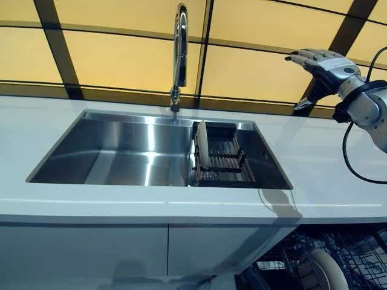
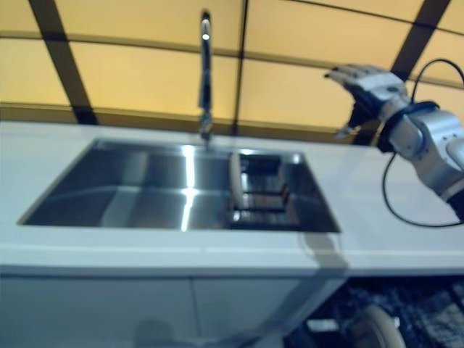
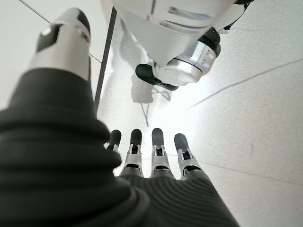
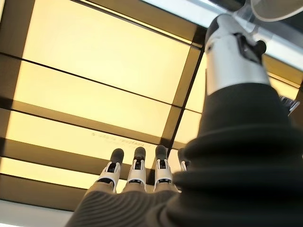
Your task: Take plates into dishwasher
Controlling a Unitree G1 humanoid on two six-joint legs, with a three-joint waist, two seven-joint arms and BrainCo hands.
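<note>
Upright in the sink (image 1: 121, 151) rack (image 1: 227, 160) stands one plate (image 1: 202, 144); right hand (image 1: 320, 63), fingers spread, hovers empty far right above the counter (image 1: 326, 163).

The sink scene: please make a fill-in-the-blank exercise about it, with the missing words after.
1. The plate stands on edge in a dark rack inside the ____.
2. The right hand is raised above the counter and holds ____.
3. The faucet rises behind the sink, to the robot's ____ of the plate.

Missing words: sink; nothing; left
</note>
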